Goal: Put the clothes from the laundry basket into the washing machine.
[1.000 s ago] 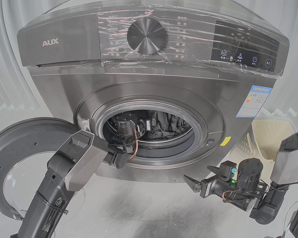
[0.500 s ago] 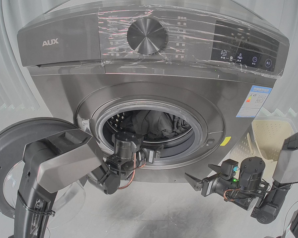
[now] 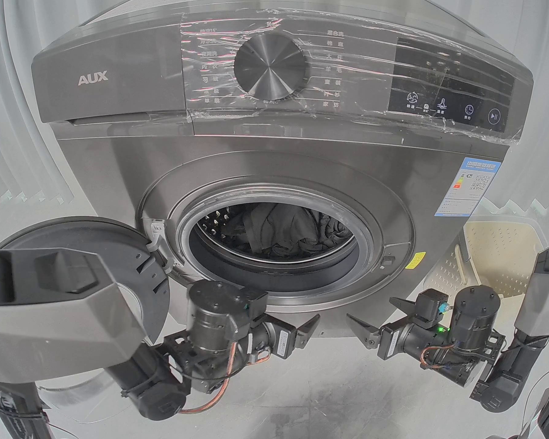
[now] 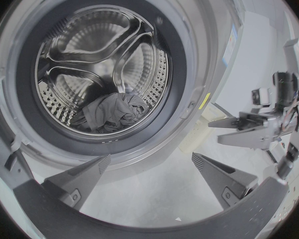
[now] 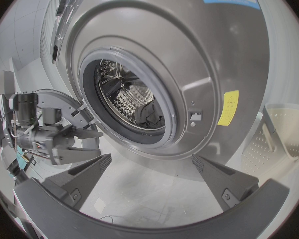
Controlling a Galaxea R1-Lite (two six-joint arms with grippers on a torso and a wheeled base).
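The washing machine point(image 3: 274, 153) has its door point(image 3: 73, 236) swung wide to the robot's left, which leaves the round opening free, and the dark clothes point(image 3: 280, 230) lie bunched at the bottom of the drum, well inside its rim. The laundry basket point(image 3: 500, 248) stands just beside the machine on the right. The left gripper point(image 4: 149, 156) and right gripper point(image 3: 372, 312) hang low before the machine, below the opening, fingers spread wide, holding and touching nothing
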